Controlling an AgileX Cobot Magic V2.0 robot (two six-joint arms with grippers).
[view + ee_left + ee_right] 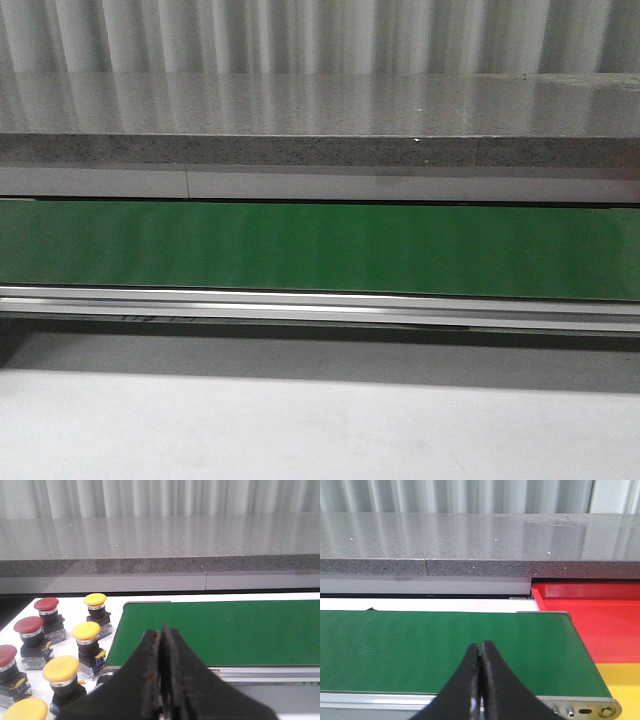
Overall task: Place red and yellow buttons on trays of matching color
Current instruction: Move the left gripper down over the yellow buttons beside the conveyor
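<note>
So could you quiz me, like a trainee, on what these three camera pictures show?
1. True or false: the left gripper holds a yellow mushroom-head push button.
2. Which flat plastic tray lies farther from the right gripper, beside the green conveyor belt? A) red tray B) yellow tray
3. Fill in: the red mushroom-head push buttons stand on a ____ tabletop.

Key: 1 false, both grippers are shut on nothing; 2 A; 3 white.
</note>
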